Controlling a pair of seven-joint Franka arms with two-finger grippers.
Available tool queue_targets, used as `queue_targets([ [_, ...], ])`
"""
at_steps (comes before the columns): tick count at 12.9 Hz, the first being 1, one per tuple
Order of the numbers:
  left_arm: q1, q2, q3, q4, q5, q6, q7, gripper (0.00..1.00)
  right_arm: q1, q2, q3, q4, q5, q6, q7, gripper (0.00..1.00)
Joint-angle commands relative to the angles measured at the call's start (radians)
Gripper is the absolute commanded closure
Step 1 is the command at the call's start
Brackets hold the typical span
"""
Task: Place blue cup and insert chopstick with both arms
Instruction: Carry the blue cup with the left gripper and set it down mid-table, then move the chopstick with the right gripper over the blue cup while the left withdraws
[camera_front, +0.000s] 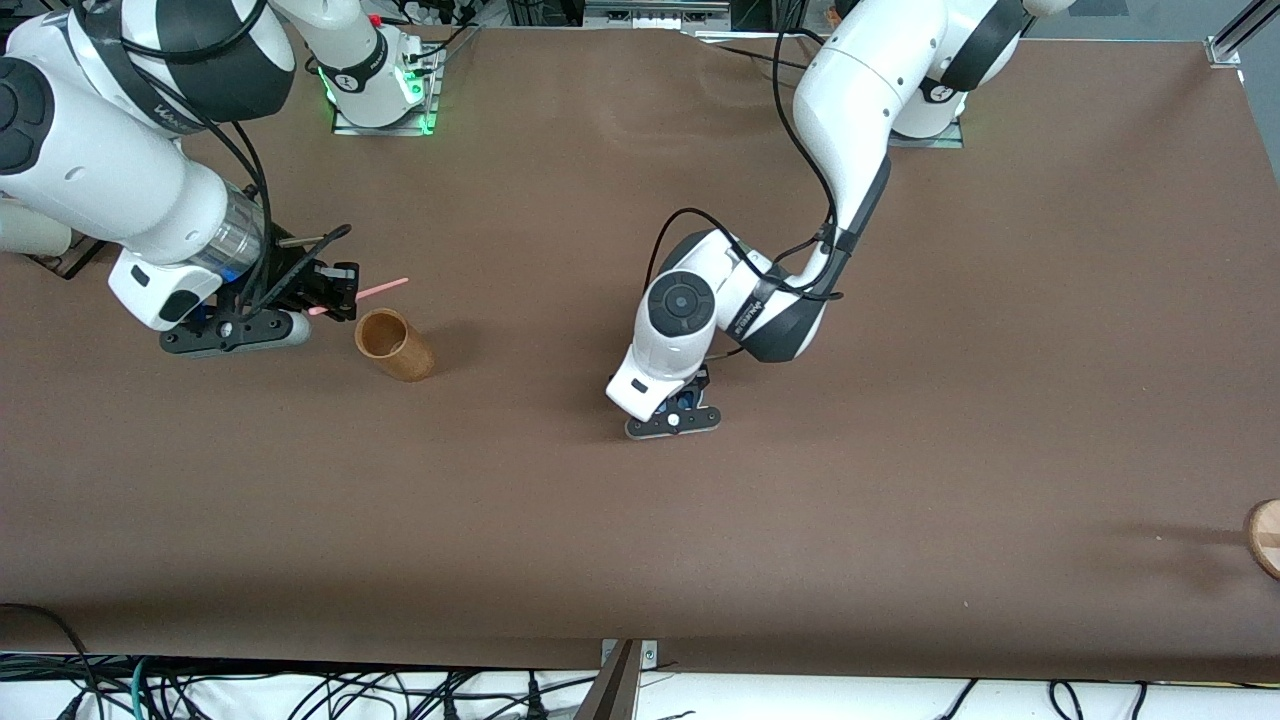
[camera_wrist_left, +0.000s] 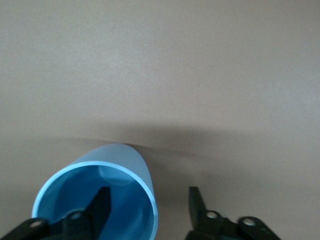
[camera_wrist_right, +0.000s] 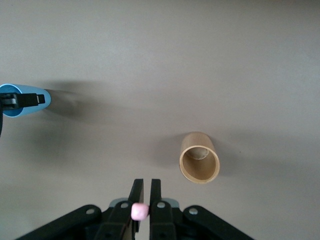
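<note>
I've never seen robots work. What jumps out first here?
The right gripper pinches a pink chopstick high above the table, beside an upright wooden holder. Mid-table, the left gripper stands open, one finger inside the blue cup, the other outside its wall.

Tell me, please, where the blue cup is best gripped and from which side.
Take the blue cup by its thin wall at the rim, coming from above: its open mouth faces up, so one finger fits inside and one outside. The left tool is placed so, open. The right tool, shut on the pink stick, waits beside the wooden holder.
</note>
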Motion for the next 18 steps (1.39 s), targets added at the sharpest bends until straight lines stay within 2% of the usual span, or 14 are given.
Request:
queue_targets([
  [1,0.044,-0.058,-0.004,0.024,-0.096,-0.095,-0.004,0.00,0.000,0.007,0.001,0.027,0.016,-0.014,0.020,1.00],
  [5,0.155,-0.180,-0.001,0.022,-0.106,-0.253,0.031,0.00,0.009,0.007,0.006,0.028,0.018,-0.012,0.053,1.00],
  [7,0.225,-0.271,0.005,0.013,-0.098,-0.325,0.153,0.00,0.038,0.007,0.005,0.033,0.016,-0.011,0.082,1.00],
  [10,0.363,-0.377,0.005,0.002,-0.096,-0.423,0.296,0.00,0.092,0.030,0.006,0.109,0.018,-0.011,0.194,1.00],
  [14,0.546,-0.450,0.005,-0.024,-0.098,-0.523,0.561,0.00,0.208,0.117,0.009,0.201,0.016,0.057,0.419,1.00],
  [17,0.664,-0.490,0.009,-0.038,-0.098,-0.568,0.735,0.00,0.283,0.198,0.009,0.266,0.016,0.156,0.565,1.00],
  [18,0.678,-0.516,0.043,-0.042,-0.078,-0.583,0.747,0.00,0.300,0.224,0.009,0.276,0.016,0.192,0.601,1.00],
])
